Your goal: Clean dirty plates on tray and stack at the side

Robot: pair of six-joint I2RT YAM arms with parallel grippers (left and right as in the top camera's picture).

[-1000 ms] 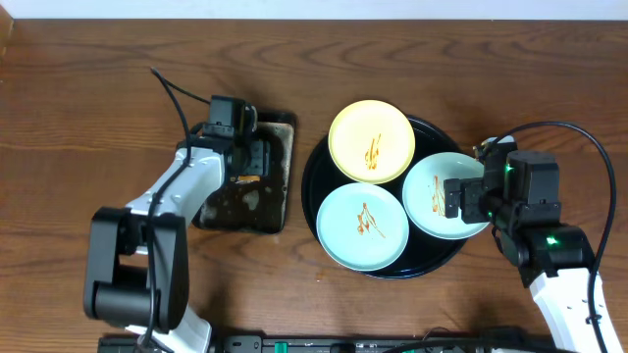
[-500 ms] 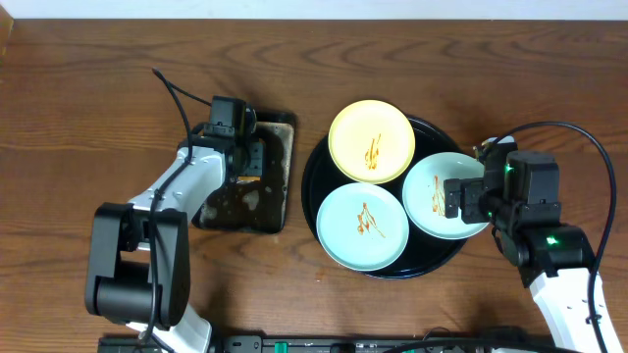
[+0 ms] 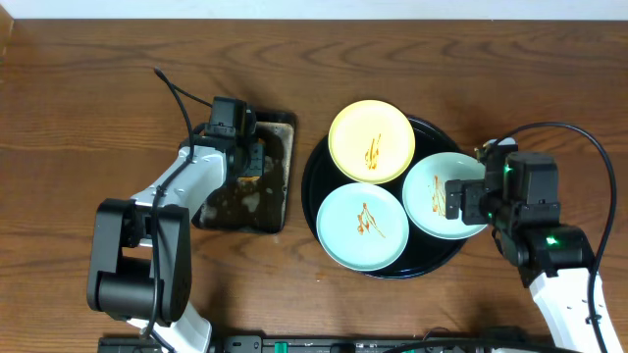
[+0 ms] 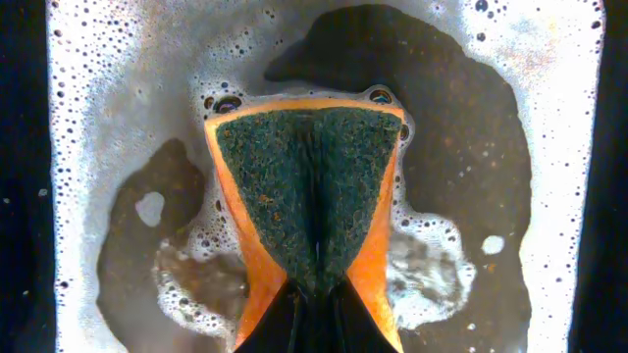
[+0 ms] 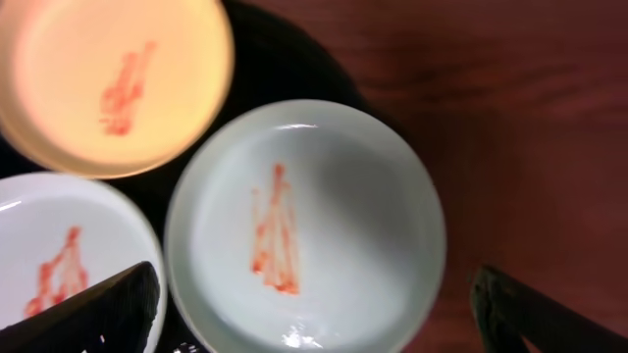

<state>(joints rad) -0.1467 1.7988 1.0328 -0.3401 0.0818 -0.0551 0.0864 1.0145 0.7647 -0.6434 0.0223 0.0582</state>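
1. Dark-brown wood-grain desk carries everything we see.
2. Our left tool is pinched narrow on a sponge, orange with a dark green scouring face. The sponge fans out from the grip over the foamy water of the rectangular pan.
3. Our right tool stands wide, one finger on either side of the right mint-blue plate. We cannot tell whether it touches the plate.
4. That plate is round, shallow and glossy, and sits at the right edge of the black tray. Its thin reddish-brown streak runs lengthwise away from the tool.
5. Just beside it lie the near mint-blue plate at the tray's front and the yellow plate at the back, over the tray's far rim.
6. Both carry a similar squiggle. The yellow plate's runs near to far, and the near plate's slants diagonally.
7. All three plates lie flat, face up, close together, with none stacked.
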